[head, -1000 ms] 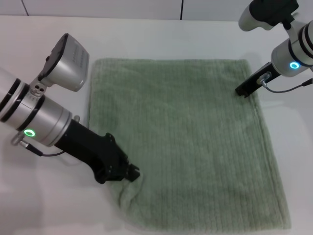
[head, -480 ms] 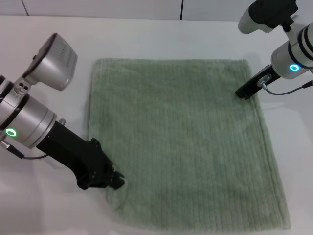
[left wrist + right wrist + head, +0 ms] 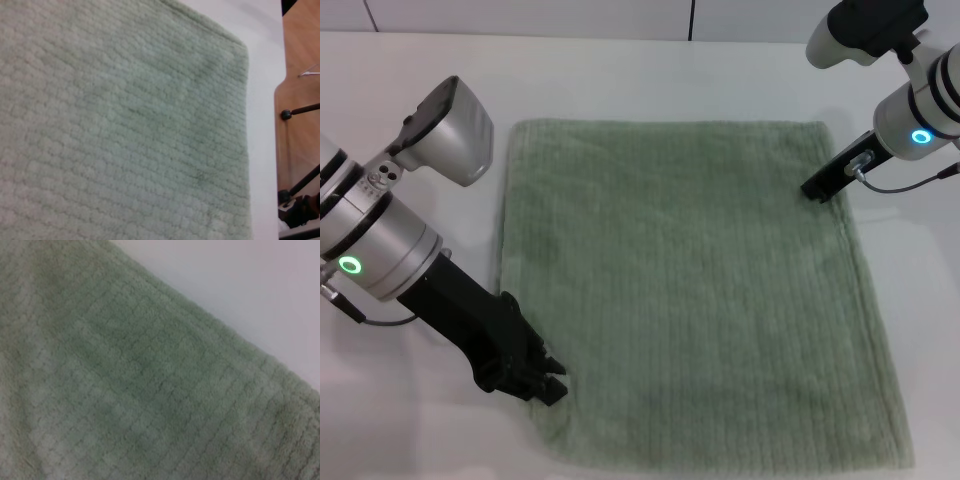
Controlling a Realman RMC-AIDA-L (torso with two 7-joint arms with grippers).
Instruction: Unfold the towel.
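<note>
The pale green towel [image 3: 690,290] lies spread mostly flat on the white table [image 3: 620,80], roughly square, with fine ribbed lines. My left gripper [image 3: 548,379] is at the towel's near left corner, low over the table, nearly shut, and the corner is still gathered at its tips. My right gripper [image 3: 818,187] rests at the towel's far right edge, just below the far right corner. The left wrist view shows the towel [image 3: 120,130] with one corner and edge. The right wrist view shows the towel [image 3: 130,390] with its hemmed edge against the table.
Bare white table [image 3: 410,440] surrounds the towel on all sides. In the left wrist view, the table's edge [image 3: 277,150] shows with wooden floor [image 3: 300,60] and a dark stand beyond it.
My left gripper pulled the bunched near left corner outward to the left and toward me. The corner does not yet lie flat. The right arm has not moved.
</note>
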